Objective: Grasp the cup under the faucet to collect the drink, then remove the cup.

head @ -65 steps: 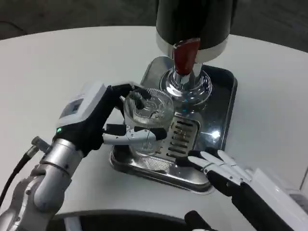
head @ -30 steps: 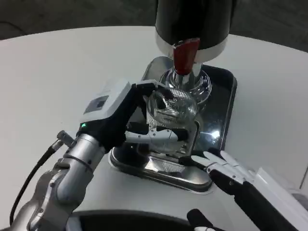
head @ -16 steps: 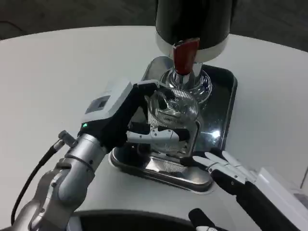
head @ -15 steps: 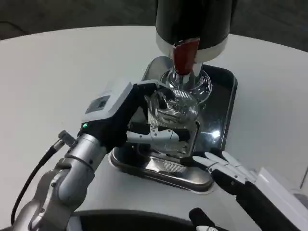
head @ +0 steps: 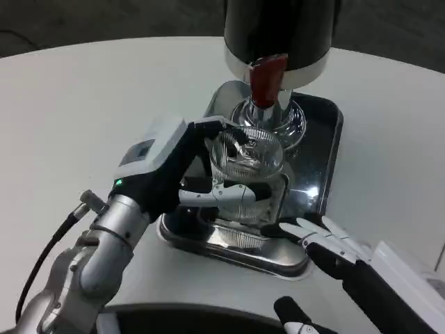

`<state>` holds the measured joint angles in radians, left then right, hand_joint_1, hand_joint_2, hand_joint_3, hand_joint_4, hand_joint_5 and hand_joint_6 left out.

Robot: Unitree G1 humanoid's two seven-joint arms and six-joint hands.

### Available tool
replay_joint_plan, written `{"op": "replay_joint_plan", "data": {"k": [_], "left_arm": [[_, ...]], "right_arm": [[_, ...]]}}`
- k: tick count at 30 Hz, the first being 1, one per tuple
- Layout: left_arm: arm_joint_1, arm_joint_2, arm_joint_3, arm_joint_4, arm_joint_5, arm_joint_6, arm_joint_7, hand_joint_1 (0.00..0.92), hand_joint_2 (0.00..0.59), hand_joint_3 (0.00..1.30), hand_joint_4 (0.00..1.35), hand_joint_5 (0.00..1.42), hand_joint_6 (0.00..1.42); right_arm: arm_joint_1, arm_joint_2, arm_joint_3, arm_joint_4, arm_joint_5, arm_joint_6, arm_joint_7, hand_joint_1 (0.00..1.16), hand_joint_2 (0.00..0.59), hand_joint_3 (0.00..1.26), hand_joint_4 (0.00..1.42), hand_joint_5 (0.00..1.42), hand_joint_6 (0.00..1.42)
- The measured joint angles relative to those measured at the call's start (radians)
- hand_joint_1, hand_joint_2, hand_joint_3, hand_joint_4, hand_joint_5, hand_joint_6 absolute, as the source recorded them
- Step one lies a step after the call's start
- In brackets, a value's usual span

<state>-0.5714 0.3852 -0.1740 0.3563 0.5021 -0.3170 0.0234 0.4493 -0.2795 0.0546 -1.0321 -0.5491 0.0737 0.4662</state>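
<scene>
We have carried the cup (head: 246, 161) from the near-left part of the drip tray (head: 327, 167) in toward the dispenser, and it now sits just under the red faucet (head: 265, 80), above the slotted grate. Our left hand (head: 182, 182) wraps the ribbed glass, fingers across its front (the grip looks firm). Our right hand (head: 332, 245) rests by the tray's near corner, fingers straight and slightly apart, holding nothing. The cup seems placed for filling; no drink shows in it yet.
</scene>
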Motion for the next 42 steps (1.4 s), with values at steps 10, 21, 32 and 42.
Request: {"op": "replay_joint_plan", "data": {"k": [10,21,32,42], "left_arm": [[0.014,0.010,0.001,0.002,-0.021,-0.022,0.000,0.335,0.066,0.41,0.30,0.65,0.48],[0.019,0.012,0.007,0.002,-0.021,-0.032,0.004,0.327,0.053,0.40,0.26,0.56,0.43],[0.040,0.012,0.041,-0.033,-0.021,-0.055,0.062,0.321,0.041,0.38,0.24,0.42,0.37],[0.052,0.012,0.042,-0.034,-0.020,-0.059,0.073,0.298,0.029,0.37,0.20,0.36,0.33]], "right_arm": [[0.006,0.006,-0.003,0.000,0.002,0.000,-0.018,0.51,0.495,0.18,0.08,0.00,0.00],[0.009,0.024,-0.003,0.000,0.003,0.001,-0.027,0.51,0.497,0.18,0.08,0.00,0.00],[0.024,0.037,-0.002,0.000,0.003,0.001,-0.039,0.52,0.503,0.18,0.08,0.00,0.00],[0.024,0.043,0.000,0.000,0.003,0.001,-0.043,0.52,0.504,0.19,0.08,0.00,0.00]]}}
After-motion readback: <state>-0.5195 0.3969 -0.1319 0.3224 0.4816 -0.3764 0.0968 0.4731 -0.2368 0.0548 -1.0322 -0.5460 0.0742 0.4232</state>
